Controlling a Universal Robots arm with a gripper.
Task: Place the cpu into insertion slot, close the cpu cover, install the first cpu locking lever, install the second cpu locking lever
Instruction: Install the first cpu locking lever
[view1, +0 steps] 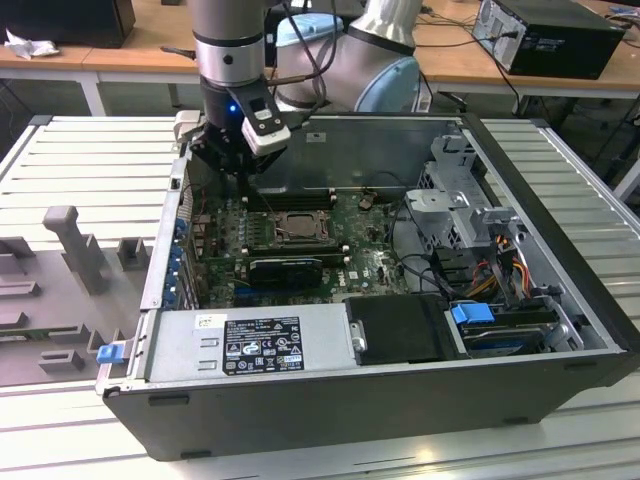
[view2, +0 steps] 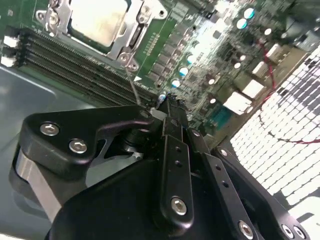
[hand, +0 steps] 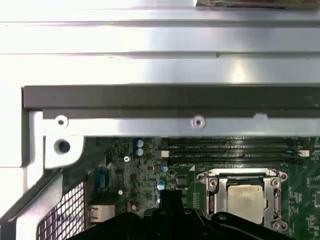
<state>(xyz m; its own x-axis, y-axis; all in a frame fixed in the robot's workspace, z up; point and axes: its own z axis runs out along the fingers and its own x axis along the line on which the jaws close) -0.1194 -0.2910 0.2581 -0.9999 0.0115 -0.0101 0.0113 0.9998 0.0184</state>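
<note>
Closer, cpu (hand: 243, 199) framed by cpu cover (hand: 217, 197)

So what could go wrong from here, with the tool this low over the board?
1. The tool sits just over the board, beside the memory slots and small round capacitors; a sideways slip could knock them.
2. The thin lever reaching from the cover toward the tool may slip and spring back or bend.
3. The case wall is close by; the arm might bump it.

Arm (view1: 230, 45) pointing straight down, wrist vertical, tool (view2: 167, 104) fingertips pressed together
</note>
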